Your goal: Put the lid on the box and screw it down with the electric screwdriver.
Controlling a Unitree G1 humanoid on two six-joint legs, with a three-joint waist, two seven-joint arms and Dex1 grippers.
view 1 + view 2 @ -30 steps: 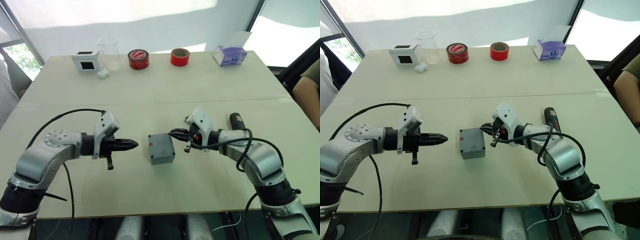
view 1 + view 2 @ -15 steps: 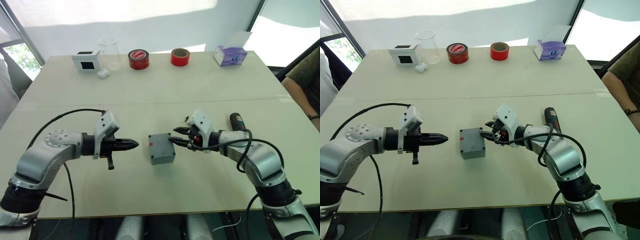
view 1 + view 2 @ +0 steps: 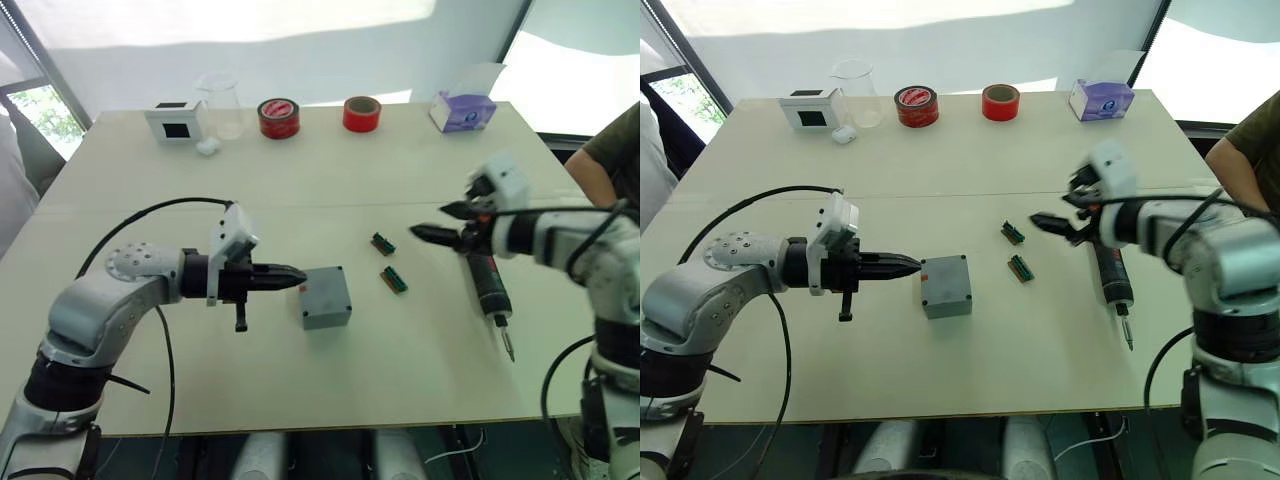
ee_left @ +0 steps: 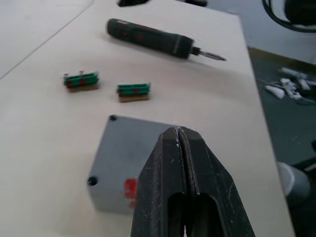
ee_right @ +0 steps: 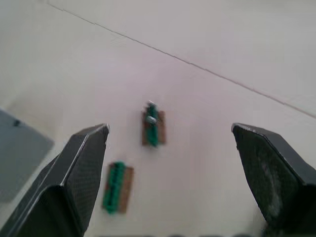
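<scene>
Left eye view is showing the box (image 3: 326, 298) sitting just ahead of the left gripper (image 3: 296, 279), whose fingers are pressed together with their tips hovering above the box's left edge. The lid appears to be lying on the box already, with corner holes showing in the left wrist view. The right gripper (image 3: 436, 233) is hovering with its fingers spread wide and holding nothing. The screwdriver (image 3: 489, 292) is lying on the table just beside and below that gripper, its long axis running away from the robot, bit toward the robot's edge of the table. Judging by this, the right arm is far nearer the tool. Two small green parts (image 3: 387, 262) are lying between the box and the right gripper.
</scene>
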